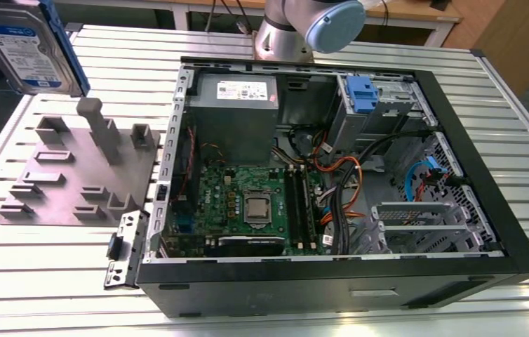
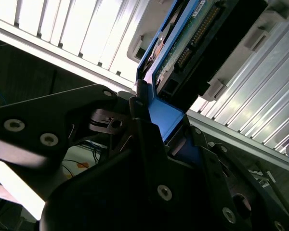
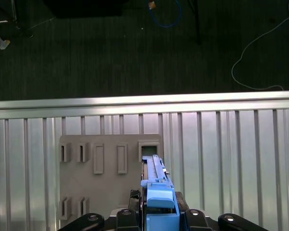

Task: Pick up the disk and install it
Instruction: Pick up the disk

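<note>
The disk [image 1: 26, 49], silver with a white-and-blue label and blue rails, hangs upright in the air at the exterior view's far upper left, above the table's corner and clear of the grey fixture plate [image 1: 68, 175]. In both wrist views my gripper [image 3: 159, 214] is shut on the disk's blue rail end [image 3: 160, 197]. Seen edge-on in the first wrist view, the disk sits over the fixture plate [image 3: 111, 178]. Its connector side [image 2: 202, 33] and my gripper [image 2: 159, 127] show in the second wrist view.
An open black computer case [image 1: 499, 161] lies on the slatted metal table [image 1: 49, 281], with a motherboard [image 1: 245, 203], a grey power-supply box [image 1: 234, 98] and a drive bay with a blue latch [image 1: 362, 95]. The arm's base [image 1: 302, 28] stands behind the case. Dark floor [image 3: 135, 48] lies beyond the table edge.
</note>
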Robot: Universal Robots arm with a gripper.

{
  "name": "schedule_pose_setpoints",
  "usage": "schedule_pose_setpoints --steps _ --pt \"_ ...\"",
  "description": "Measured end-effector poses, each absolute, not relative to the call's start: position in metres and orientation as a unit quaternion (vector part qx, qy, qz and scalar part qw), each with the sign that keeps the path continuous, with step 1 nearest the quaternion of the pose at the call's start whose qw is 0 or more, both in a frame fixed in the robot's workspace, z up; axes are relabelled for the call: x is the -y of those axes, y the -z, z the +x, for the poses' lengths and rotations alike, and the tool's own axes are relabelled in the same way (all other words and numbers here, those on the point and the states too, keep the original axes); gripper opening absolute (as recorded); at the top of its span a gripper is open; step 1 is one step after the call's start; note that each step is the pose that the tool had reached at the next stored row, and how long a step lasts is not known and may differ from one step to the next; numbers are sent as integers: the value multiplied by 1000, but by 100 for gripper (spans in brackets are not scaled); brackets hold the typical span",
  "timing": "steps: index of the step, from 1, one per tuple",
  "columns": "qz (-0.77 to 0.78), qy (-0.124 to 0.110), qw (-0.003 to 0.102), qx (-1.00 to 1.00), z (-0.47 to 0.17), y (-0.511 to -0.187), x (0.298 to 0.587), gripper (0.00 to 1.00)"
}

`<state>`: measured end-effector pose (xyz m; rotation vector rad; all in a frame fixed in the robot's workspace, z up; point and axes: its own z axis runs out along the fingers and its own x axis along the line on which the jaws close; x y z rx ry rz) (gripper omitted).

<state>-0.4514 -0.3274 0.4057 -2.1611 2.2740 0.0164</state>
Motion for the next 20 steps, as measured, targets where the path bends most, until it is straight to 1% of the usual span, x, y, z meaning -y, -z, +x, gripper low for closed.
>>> schedule_pose_setpoints --steps 20 --pt "-689 -5 2 -725 -451 -412 327 36"
